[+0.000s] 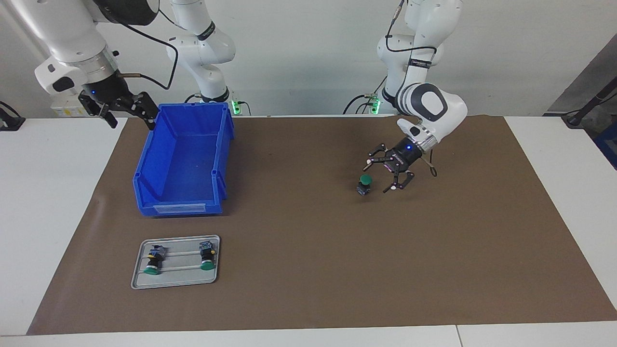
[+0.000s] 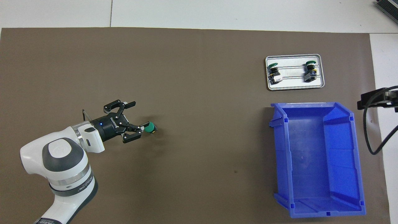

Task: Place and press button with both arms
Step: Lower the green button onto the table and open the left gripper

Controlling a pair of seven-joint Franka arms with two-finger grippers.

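Button (image 1: 365, 183) stands upright on the mat (image 1: 308, 270), likely released for pressing; left gripper (image 1: 389, 178) beside it, fingers apart. Right gripper (image 1: 130, 112), also spread, waits by the blue bin (image 1: 185, 161).

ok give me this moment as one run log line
button: upright on brown mat, free | left gripper: open, raised beside button | right gripper: open, waiting by blue bin rim | press: not yet done

White jointed arms (image 1: 424, 103), black cables, black end effectors.
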